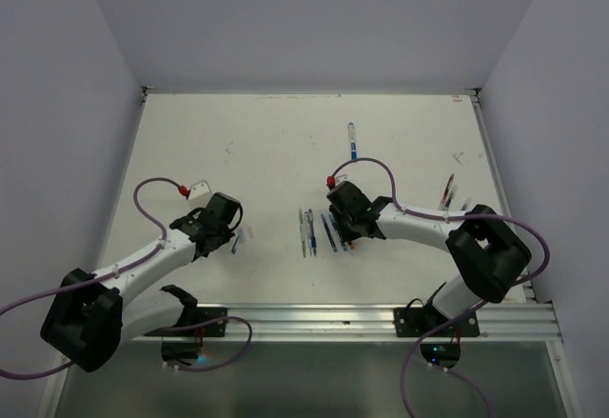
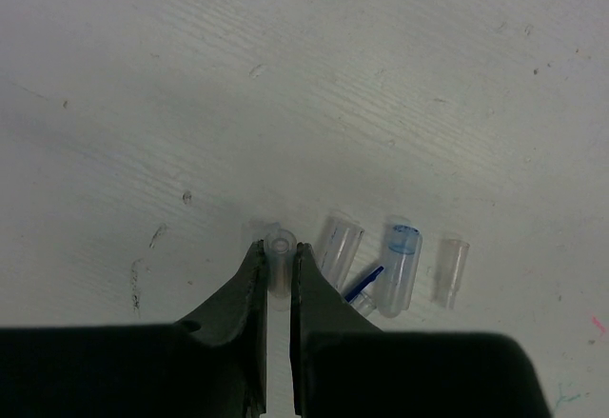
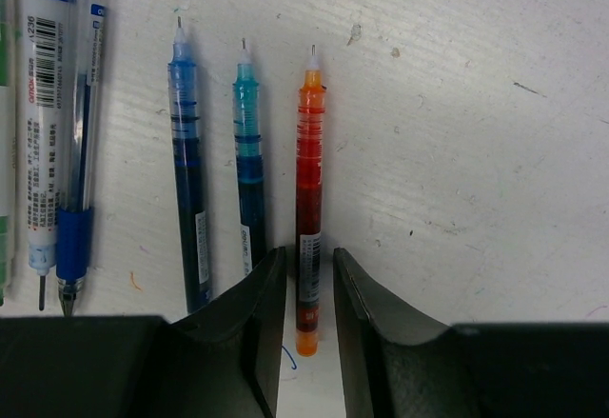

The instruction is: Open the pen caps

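White worktop (image 1: 238,142), scuffed and marked, lies under both arms. Left pincer (image 2: 278,258) is clenched on a clear cap (image 2: 279,243) low at the surface. Four more pen caps (image 2: 400,266) lie just beside it, one blue-tipped. Right pincer (image 3: 309,264) stands released, its jaws astride the orange pen (image 3: 309,151) with a gap either side. A teal pen (image 3: 247,132) and a blue pen (image 3: 186,132) lie alongside, tips bare.

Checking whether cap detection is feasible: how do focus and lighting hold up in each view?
Left wrist: dim, bluish, soft; the clear caps barely stand out from the table. Right wrist: bright, sharp; print on the white pen is readable. Top external: even light, but the pens are tiny.
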### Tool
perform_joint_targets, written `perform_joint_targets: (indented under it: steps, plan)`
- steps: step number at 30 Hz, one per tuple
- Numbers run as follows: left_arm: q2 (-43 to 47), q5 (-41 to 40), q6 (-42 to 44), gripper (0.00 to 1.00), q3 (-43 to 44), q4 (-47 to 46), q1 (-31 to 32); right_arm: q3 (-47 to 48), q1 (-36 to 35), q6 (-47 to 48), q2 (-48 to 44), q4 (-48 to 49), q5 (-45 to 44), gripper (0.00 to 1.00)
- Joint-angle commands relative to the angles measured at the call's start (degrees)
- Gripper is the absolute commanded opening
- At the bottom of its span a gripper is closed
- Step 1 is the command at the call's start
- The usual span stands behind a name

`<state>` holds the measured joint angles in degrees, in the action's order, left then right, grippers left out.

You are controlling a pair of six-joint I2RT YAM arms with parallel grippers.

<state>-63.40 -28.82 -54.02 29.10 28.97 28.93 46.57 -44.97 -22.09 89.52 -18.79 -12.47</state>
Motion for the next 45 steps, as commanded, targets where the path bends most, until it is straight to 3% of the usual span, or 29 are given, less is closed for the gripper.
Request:
perform_joint_targets:
  steps: [1, 13, 17, 25, 45]
  plan:
    - [0.6, -3.0, -1.4, 0.07, -0.6, -1.2, -0.3, -0.2, 0.1, -0.9, 0.0, 1.6, -0.1, 0.31]
    - [-3.0, -1.2, -0.1, 0.08, -0.5, -4.5, -0.4, 0.0, 0.1, -0.9, -0.2, 1.3, -0.4, 0.43]
    - [-3.7, -1.0, 0.1, 0.2, -1.2, -5.3, -0.3, 0.1, 0.1, -0.9, -0.5, 1.3, -0.4, 0.44]
    - [-4.7, -0.9, -0.1, 0.32, -1.3, -6.0, -0.3, 0.0, 0.1, -0.9, -1.0, 1.0, -0.4, 0.45]
    - [-1.7, -0.7, 0.8, 0.37, 3.5, -2.3, -0.3, 2.1, 0.1, -0.3, -1.9, -0.5, -0.1, 0.45]
